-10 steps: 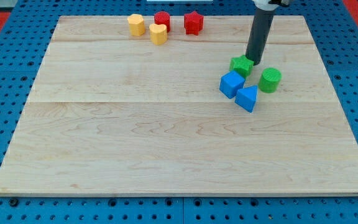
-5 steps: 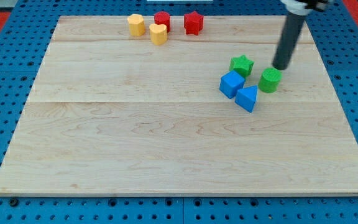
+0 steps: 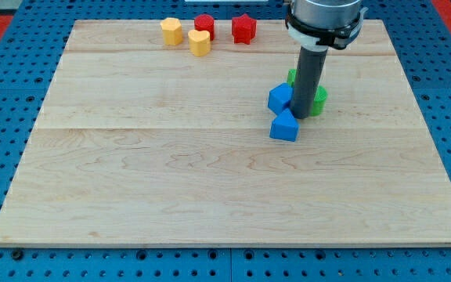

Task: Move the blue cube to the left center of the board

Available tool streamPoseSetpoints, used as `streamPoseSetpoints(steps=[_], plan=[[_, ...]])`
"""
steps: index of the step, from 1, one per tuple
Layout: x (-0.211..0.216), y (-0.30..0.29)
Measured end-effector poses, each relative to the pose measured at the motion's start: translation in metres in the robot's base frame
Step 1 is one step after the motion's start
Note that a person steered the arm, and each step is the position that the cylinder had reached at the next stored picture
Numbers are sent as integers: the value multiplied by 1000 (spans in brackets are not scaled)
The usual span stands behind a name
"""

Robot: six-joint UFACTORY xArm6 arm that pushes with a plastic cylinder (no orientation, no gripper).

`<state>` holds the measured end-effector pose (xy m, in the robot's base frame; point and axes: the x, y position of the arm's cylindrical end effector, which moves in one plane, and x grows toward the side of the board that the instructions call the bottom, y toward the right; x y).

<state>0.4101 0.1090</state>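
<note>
The blue cube (image 3: 279, 98) sits right of the board's middle, touching the left side of my rod. My tip (image 3: 301, 117) rests on the board just right of the cube and just above-right of a second blue block (image 3: 285, 126) with a sloped top. A green cylinder (image 3: 318, 99) shows at the rod's right side. A green block (image 3: 292, 77) peeks out behind the rod, mostly hidden.
Two yellow blocks (image 3: 171, 30) (image 3: 200, 42), a red cylinder (image 3: 204, 24) and a red star (image 3: 243, 28) stand in a group near the board's top edge, left of the arm. The wooden board (image 3: 171, 180) lies on a blue pegboard table.
My tip swung from the right of the green blocks down and left into the cluster. Both blue blocks and the green cylinder shifted left.
</note>
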Motion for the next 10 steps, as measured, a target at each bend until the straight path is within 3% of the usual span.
streamPoseSetpoints(steps=[2, 4, 5, 6, 8, 10], plan=[[-30, -13], [-56, -79], [-79, -61], [-88, -79], [-41, -211], [-55, -280]])
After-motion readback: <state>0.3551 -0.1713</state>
